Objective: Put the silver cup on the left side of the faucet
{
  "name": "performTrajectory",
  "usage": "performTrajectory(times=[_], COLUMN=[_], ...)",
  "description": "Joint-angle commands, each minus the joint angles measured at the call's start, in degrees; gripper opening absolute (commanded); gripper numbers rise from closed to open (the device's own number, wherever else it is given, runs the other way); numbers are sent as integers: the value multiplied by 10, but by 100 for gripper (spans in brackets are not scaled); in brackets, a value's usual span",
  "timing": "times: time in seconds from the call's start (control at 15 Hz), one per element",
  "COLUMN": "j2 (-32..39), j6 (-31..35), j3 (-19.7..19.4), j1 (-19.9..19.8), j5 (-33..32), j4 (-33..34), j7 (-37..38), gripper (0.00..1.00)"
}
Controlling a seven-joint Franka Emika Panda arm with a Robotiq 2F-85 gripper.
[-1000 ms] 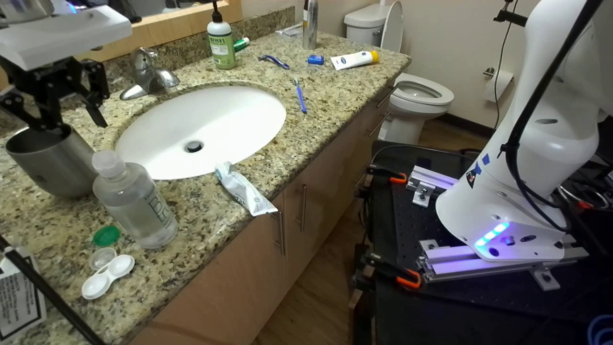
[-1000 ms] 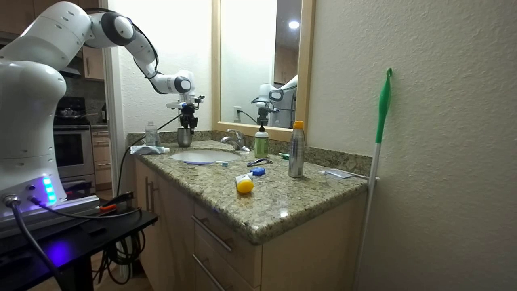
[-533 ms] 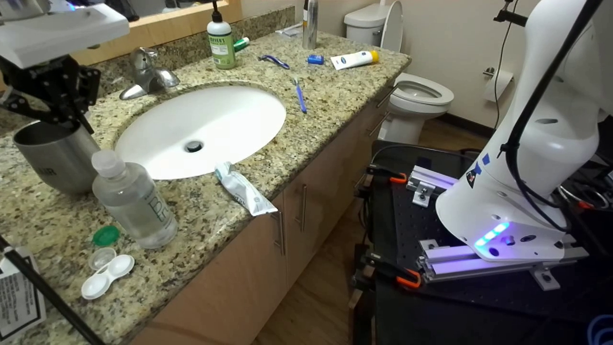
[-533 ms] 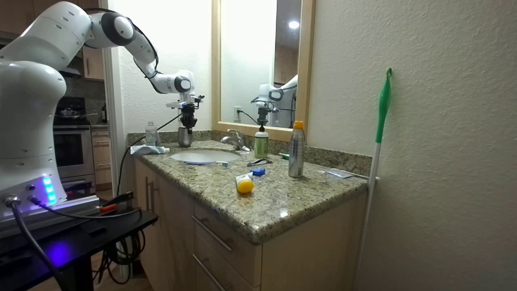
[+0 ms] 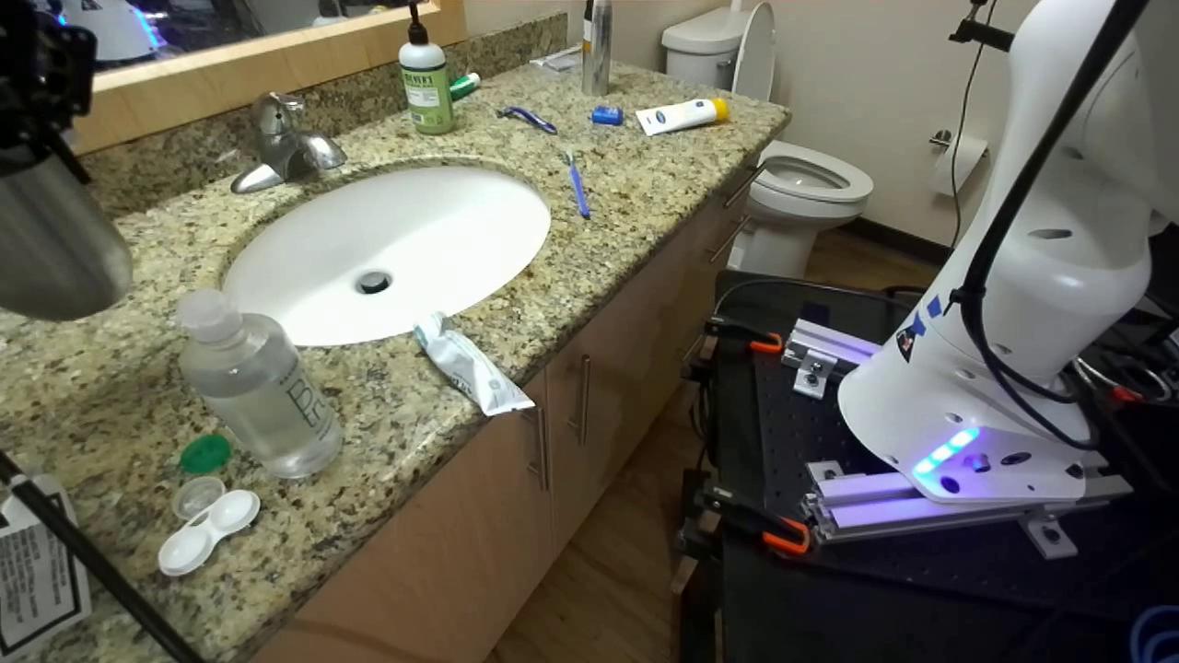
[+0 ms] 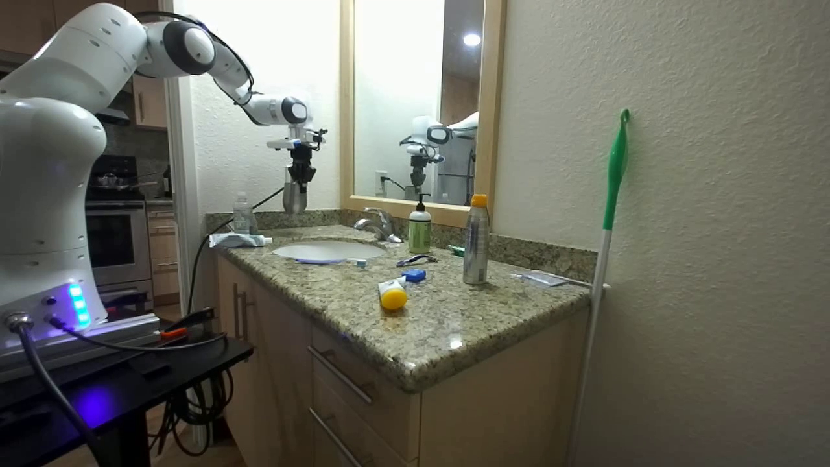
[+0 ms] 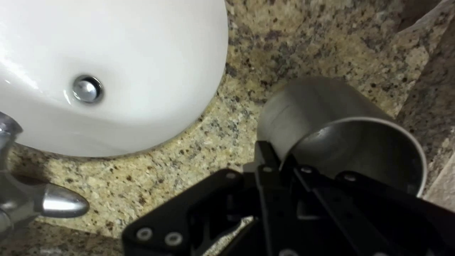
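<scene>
The silver cup (image 7: 298, 110) hangs tilted above the counter, its wall pinched at the rim by my gripper (image 7: 279, 151). One finger is inside the cup and one outside, as the wrist view shows. In an exterior view the cup (image 6: 295, 198) is clear of the granite, with the gripper (image 6: 303, 184) just above it. At the left border of an exterior view the cup (image 5: 57, 244) is partly cut off. The chrome faucet (image 5: 287, 147) stands behind the sink, apart from the cup; in the wrist view the faucet (image 7: 39, 199) is at the left edge.
A white sink (image 5: 461, 221) is sunk into the granite counter (image 5: 387, 405). Close to the cup stands a clear water bottle (image 5: 262, 396), with a lens case (image 5: 210, 532) in front. A soap dispenser (image 6: 419, 232) is beyond the faucet. The mirror (image 6: 399, 97) rises behind the counter.
My gripper has shut on the cup's rim. The cup has come up off the counter with it, tilting and shifting toward the left border of an exterior view.
</scene>
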Motion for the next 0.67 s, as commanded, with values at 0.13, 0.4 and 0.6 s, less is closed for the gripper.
performTrajectory(times=[0.13,0.4,0.6], j2=[70,54,54], j6=[-219,-187,-187], j3=[-32,-35,-35], j1=[-9,-7,-6], j5=[-23,-27,-27], j4=[174,152,149], j7=[29,21,21], gripper=[2,7,2])
